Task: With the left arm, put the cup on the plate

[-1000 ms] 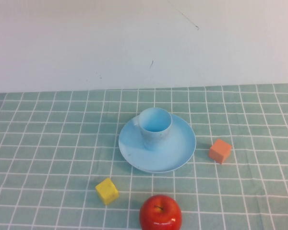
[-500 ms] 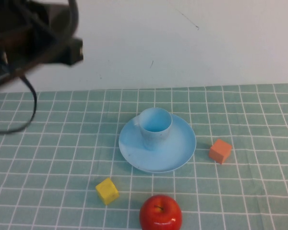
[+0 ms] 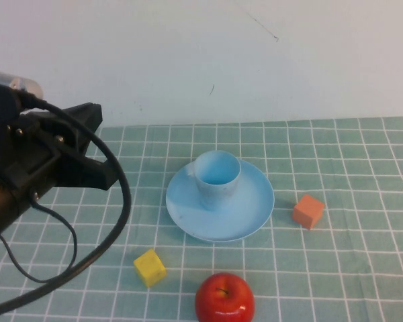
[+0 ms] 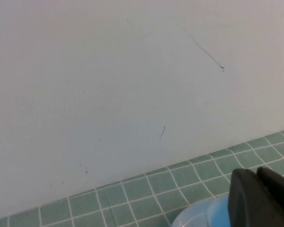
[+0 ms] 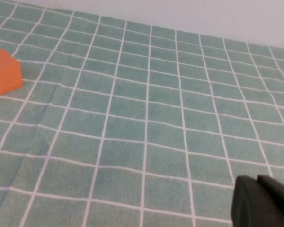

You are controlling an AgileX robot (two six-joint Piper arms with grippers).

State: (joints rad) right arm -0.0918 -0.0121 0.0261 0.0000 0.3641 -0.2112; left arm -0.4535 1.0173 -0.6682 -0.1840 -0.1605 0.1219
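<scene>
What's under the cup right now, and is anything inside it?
The cup stands upright on the plate, left of its centre. Its visible interior looks empty; the bottom is hidden. Left gripper hangs to the left, clear of it; right gripper is away.

Cup (image 3: pixel 217 178), plate (image 3: pixel 248 208) — smooth plastic; apple (image 3: pixel 224 299) glossy.

Left arm (image 3: pixel 33 161): raised at the high view's left edge.
Left gripper (image 4: pixel 262 198): fingers unclear.
Right gripper (image 5: pixel 262 202): over the table.
</scene>
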